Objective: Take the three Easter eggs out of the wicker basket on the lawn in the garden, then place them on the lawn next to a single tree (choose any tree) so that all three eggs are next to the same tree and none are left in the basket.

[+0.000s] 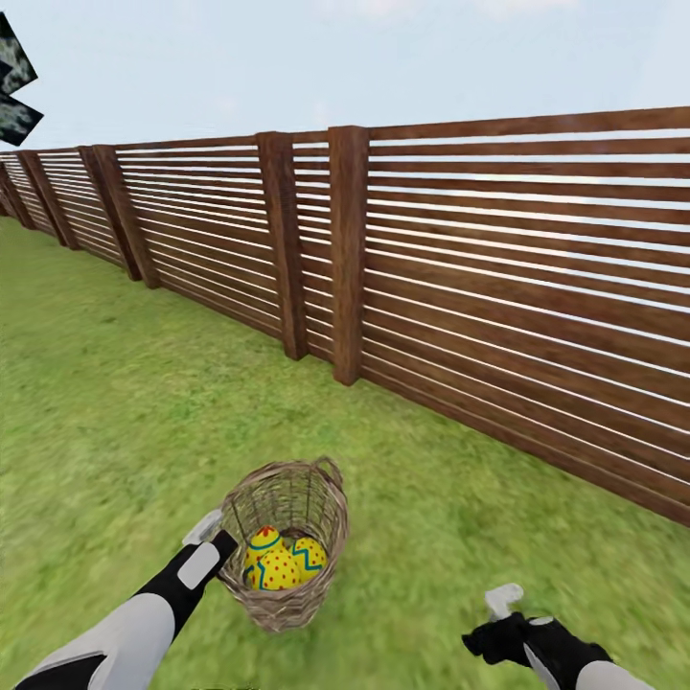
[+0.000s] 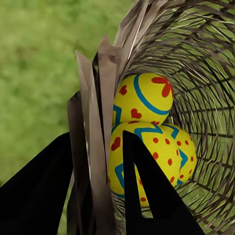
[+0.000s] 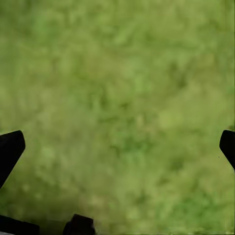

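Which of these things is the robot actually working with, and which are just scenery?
Part of the job:
- wicker basket, gripped at its rim by the left gripper
- three Easter eggs inside it
- lawn

Just there:
- wooden fence
- dark foliage at the corner
- right gripper, open over grass

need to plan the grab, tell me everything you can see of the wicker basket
The wicker basket is small, round and tan-brown, woven openly enough to see through its ribbed sides, with a loop handle on its far rim. It appears tilted, mouth toward the camera, above the lawn near the fence. Three yellow painted eggs lie inside. The left gripper straddles its rim, one finger outside and one inside the wall.
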Available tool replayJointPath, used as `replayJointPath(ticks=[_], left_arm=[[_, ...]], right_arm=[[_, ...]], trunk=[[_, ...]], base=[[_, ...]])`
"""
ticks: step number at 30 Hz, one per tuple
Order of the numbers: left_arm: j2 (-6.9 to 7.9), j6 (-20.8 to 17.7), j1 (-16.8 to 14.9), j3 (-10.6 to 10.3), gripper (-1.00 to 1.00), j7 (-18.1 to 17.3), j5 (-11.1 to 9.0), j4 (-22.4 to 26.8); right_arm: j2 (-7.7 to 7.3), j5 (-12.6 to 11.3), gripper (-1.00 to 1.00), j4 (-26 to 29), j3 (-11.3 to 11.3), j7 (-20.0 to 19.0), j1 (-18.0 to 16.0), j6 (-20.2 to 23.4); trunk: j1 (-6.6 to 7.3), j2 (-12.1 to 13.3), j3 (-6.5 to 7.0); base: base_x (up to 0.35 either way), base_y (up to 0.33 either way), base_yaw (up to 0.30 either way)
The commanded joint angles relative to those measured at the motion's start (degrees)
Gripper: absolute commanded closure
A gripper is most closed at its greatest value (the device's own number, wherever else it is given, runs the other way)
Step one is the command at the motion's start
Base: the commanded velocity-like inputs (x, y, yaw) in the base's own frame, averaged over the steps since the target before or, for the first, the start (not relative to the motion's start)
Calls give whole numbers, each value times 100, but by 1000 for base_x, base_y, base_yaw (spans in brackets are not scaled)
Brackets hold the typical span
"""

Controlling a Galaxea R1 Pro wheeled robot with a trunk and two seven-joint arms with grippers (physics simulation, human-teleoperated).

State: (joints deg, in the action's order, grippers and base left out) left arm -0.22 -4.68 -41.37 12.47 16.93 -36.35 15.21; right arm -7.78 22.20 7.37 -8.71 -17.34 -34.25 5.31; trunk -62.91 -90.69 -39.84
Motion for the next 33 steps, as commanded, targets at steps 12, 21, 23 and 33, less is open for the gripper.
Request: replayJointPath(ticks=[12,21,23,33], left_arm=[[31,-24,-2,28,100,21,-74,-1],[31,-24,-2,28,100,21,-74,-1],[31,-24,0,29,100,21,-74,-1],[31,-24,-2,33,100,21,-74,-1]], right_arm=[[39,964,-100,-760,-70,407,858,-882],[39,1003,-100,-758,-70,431,937,-891],[39,1029,-100,-757,-70,431,937,-891],[39,1049,-100,-761,-70,430,946,-891]], trunk=[[265,480,213],[463,841,374],[507,921,410],[726,1322,590]], base=[[0,0,102],[0,0,294],[0,0,294],[0,0,294]])
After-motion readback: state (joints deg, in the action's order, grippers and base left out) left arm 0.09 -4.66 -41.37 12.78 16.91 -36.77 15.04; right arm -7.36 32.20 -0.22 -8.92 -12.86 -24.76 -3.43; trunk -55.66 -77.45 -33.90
